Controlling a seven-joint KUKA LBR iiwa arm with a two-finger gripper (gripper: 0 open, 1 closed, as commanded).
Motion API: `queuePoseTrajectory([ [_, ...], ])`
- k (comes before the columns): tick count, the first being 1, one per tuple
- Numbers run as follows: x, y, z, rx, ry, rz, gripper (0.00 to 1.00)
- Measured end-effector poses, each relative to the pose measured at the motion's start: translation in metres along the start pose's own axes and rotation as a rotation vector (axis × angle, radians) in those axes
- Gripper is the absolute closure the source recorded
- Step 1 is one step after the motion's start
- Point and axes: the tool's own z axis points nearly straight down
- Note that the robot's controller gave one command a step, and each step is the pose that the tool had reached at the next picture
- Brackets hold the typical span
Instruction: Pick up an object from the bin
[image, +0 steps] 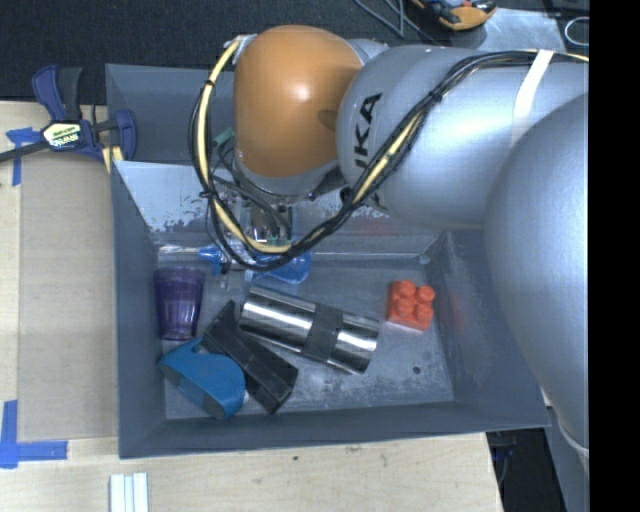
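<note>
Gripper (262, 243) is low at the far side of the bin (135, 400), left of centre, under the arm's orange cover. Can't tell how far open it is or whether it has anything. Directly below it: small blue piece (290, 267), mostly hidden, shape unclear. Nearest neighbours: purple cup (178, 303) to its left, silver cylinder with black band (310, 331) just nearer. Black block (252, 357) and blue lump (206, 379) at near left, touching. Orange studded brick (411, 305) at right, apart.
</note>
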Motion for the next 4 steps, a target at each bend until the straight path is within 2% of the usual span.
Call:
queuePoseTrajectory([
  [1,-0.002,-0.001,-0.006,-0.001,-0.008,0.004,0.0],
  [2,0.001,-0.035,0.089,-0.004,-0.009,0.069,0.0],
  [3,-0.007,-0.064,0.092,-0.007,-0.025,-0.003,0.0],
  [4,-0.002,-0.062,0.105,-0.011,-0.027,0.056,0.0],
])
